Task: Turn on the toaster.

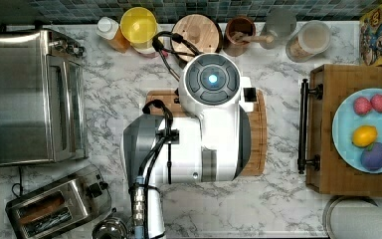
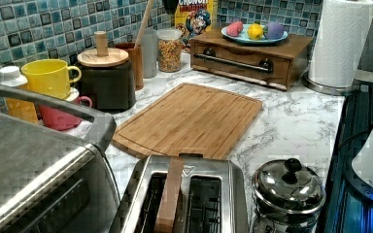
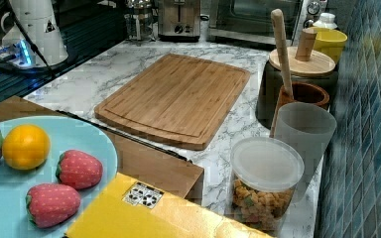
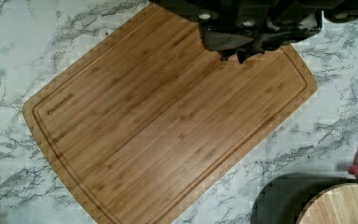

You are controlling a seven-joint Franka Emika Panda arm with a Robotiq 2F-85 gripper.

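Note:
The toaster (image 1: 54, 205) is a small brushed-steel pop-up model at the top view's lower left corner of the marble counter. Its black lever and knob (image 1: 97, 189) face the arm. A brown slice stands in one of its slots (image 2: 170, 196). The toaster (image 3: 178, 17) also appears at the far end of the counter in the right view. My gripper (image 4: 233, 56) hangs high above the wooden cutting board (image 4: 168, 126), its dark fingers shut together with nothing in them. The white arm (image 1: 209, 124) hovers over the board, well to the right of the toaster in the top view.
A big steel toaster oven (image 1: 25, 94) stands just behind the toaster. A metal pot with a lid (image 2: 287, 189) sits beside the toaster. Mugs, a black canister (image 2: 104, 82) and jars line the tiled wall. A wooden box with a drawer holds a plate of fruit.

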